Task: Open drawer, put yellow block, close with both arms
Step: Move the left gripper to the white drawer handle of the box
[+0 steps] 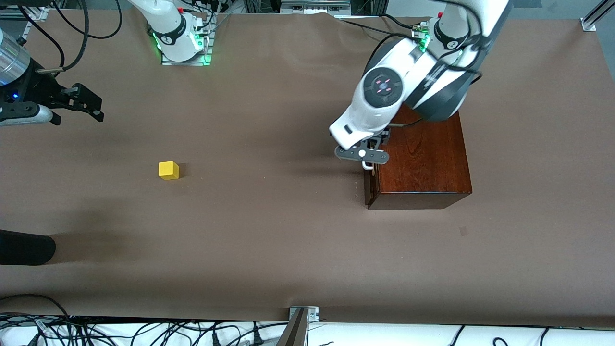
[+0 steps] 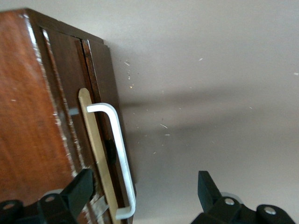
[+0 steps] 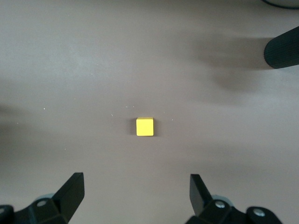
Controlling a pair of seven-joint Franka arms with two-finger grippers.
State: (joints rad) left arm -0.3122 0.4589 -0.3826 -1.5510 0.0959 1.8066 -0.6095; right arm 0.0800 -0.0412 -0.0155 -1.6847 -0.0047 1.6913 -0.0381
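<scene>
The box [image 1: 423, 158] sits on the brown bench [image 1: 269, 250] toward the left arm's end, its glossy top up and its drawer [image 1: 371, 185] front facing the right arm's end. The drawer is shut, or all but shut: only a thin seam shows around its dark front in the left wrist view. The white handle [image 2: 117, 158] runs along that front, standing off it on two bent ends.

The left claw [image 1: 366, 154] hangs at the drawer front, at about the 9 o'clock edge of the box as the front view shows it. Its fingers [image 2: 77, 191] are spread wide, one over the box's top edge, the other out over bare bench, with the handle between them. They do not touch the handle.

The block [image 1: 168, 170] lies alone on the bench, well apart from the box, at roughly 9 o'clock from it in the front view and toward the right arm's end. It rests flat, with nothing touching it.

The right claw [image 1: 89, 105] waits in the air over the bench at about 10 o'clock from the block. Its fingers [image 3: 70, 191] are wide apart and empty, and the right wrist view looks down on the block [image 3: 145, 126] between them, well below.

A dark rounded object [image 1: 24, 246] lies at the bench edge, nearer the front camera than the block.
</scene>
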